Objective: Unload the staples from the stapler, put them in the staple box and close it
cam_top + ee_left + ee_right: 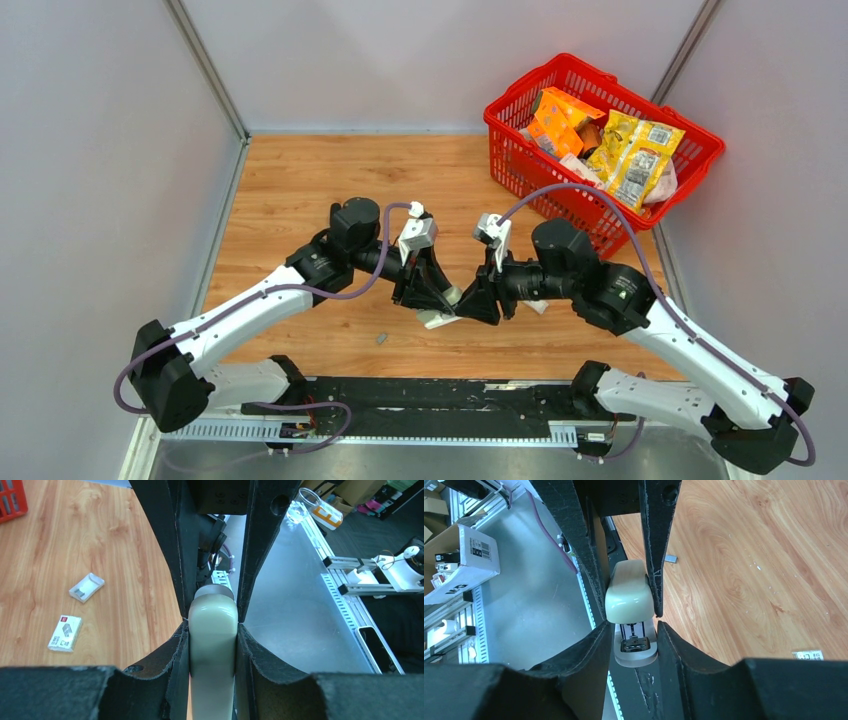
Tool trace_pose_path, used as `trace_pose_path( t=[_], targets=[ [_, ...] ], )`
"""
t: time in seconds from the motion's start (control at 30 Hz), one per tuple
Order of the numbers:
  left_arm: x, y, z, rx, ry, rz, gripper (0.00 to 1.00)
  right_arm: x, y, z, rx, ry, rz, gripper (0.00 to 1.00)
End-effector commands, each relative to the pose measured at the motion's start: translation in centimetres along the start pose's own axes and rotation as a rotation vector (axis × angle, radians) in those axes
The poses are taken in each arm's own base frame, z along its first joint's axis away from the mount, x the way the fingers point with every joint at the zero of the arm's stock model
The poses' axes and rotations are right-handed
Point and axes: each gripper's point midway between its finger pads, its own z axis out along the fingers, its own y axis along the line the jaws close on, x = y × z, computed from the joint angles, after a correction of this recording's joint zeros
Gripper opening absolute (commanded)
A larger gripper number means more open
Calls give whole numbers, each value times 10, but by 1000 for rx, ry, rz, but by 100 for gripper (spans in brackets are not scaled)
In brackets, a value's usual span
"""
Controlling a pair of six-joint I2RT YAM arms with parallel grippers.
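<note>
The left gripper [212,630], half-closed, is clamping the cream stapler [212,670]; the right gripper [633,629] is pinching its base; staples [382,338] are lying at its eight o'clock

Top view: stapler [438,320] mostly buried between left gripper [432,295] and right gripper [478,303], only pale slivers show. Left wrist: stapler's near end cut by bottom edge; red basket [10,500] clipped at corner. Right wrist: can't tell if the magazine holds staples; white box [808,654] half behind a finger. Grey speck [381,338] too small to identify.
</note>
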Motion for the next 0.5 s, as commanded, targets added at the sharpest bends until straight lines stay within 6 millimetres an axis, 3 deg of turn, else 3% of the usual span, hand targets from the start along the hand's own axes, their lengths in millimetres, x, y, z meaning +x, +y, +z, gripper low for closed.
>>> trace_pose_path(
  t=[0.0,0.23,0.47],
  targets=[
    [-14,-13,-2,46,-36,77,0,-17,10,-1,-38,-59,-44,40],
    [-14,-13,-2,40,-38,80,0,-14,10,-2,-37,-55,-50,27],
    [-33,-20,-6,22,-91,117,0,6,9,2,-53,-44,-27,12]
  ],
)
